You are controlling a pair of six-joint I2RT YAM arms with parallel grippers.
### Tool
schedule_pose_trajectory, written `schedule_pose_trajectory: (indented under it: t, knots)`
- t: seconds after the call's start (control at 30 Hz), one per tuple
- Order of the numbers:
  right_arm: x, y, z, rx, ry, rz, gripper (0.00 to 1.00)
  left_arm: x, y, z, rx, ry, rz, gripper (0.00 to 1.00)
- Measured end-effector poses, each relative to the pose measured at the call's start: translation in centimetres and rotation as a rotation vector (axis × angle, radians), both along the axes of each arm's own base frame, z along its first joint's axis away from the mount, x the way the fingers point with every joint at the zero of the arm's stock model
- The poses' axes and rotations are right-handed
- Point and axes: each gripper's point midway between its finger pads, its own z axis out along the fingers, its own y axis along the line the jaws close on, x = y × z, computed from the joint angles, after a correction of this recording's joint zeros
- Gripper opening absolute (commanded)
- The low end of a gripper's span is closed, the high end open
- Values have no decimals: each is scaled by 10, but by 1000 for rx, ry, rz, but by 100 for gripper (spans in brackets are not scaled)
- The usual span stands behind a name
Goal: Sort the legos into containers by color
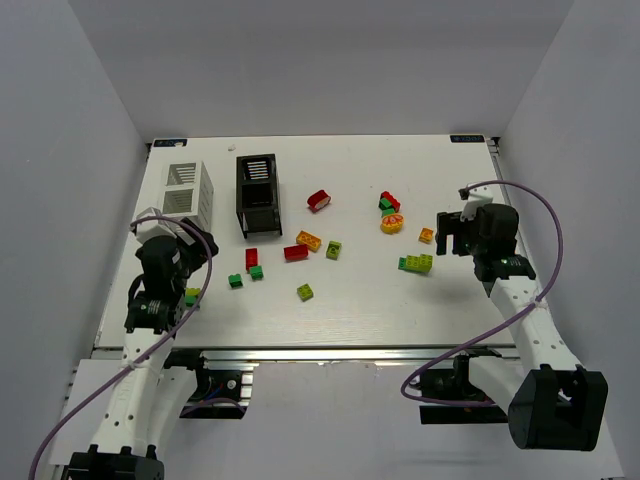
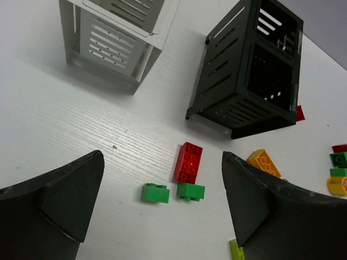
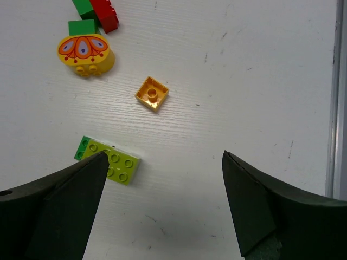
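The legos lie scattered on the white table [image 1: 360, 300]. The white container [image 1: 188, 190] and the black container [image 1: 258, 195] stand at the back left. My left gripper [image 1: 198, 248] hangs open and empty in front of the white container. In the left wrist view, ahead of the left gripper [image 2: 162, 156], lie a red brick [image 2: 188, 161] and two green bricks [image 2: 155, 193]. My right gripper [image 1: 452, 232] is open and empty over the table's right side. Its own view shows the right gripper [image 3: 165, 154] near a yellow-green brick [image 3: 116, 162], a small orange brick [image 3: 152, 93] and the round yellow piece [image 3: 84, 53].
More bricks lie mid-table: a red one [image 1: 319, 200], an orange one [image 1: 308, 240], another red one [image 1: 296, 252] and a yellow-green one [image 1: 305, 291]. One yellow-green brick [image 1: 191, 296] sits beside the left arm. White walls enclose the table on three sides.
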Motion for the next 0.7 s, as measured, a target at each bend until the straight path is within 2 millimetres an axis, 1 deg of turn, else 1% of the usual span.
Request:
schedule_pose_trajectory:
  t: [0.1,0.17,0.23,0.3,0.37,0.47,0.5,0.53,0.57,0.63,0.67,0.7]
  knots:
    - [-1,8,1,-3,-7,67,90,-1,-3,-5,-2,9,-19,98]
    - [-4,20,4,-13,-24,175,90,-2,-5,-5,-3,9,-31,98]
    - [-14,36,5,-41,-39,330,89,-2,-6,-4,-4,5,-41,98]
    - [-30,53,-1,-65,-31,508,89,-1,-9,-4,-5,2,-55,98]
    - [-49,68,-10,-83,-12,686,89,0,-10,-2,-7,-5,-65,98]
    - [-83,86,-25,-58,35,902,90,1,-13,-4,-11,1,-78,95]
    - [-92,91,-27,-39,42,947,88,1,-14,-5,-13,6,-81,94]
    - [-99,95,-27,-23,43,986,83,2,-14,-7,-16,14,-84,93]
    - [-104,99,-26,-11,34,1018,80,2,-15,-10,-20,24,-87,89]
    - [-111,104,-22,12,16,1061,75,3,-16,-15,-31,45,-87,84]
    - [-113,106,-20,17,1,1075,69,3,-17,-18,-39,56,-86,82]
    - [-115,109,-16,24,-18,1091,66,4,-18,-19,-45,63,-85,82]
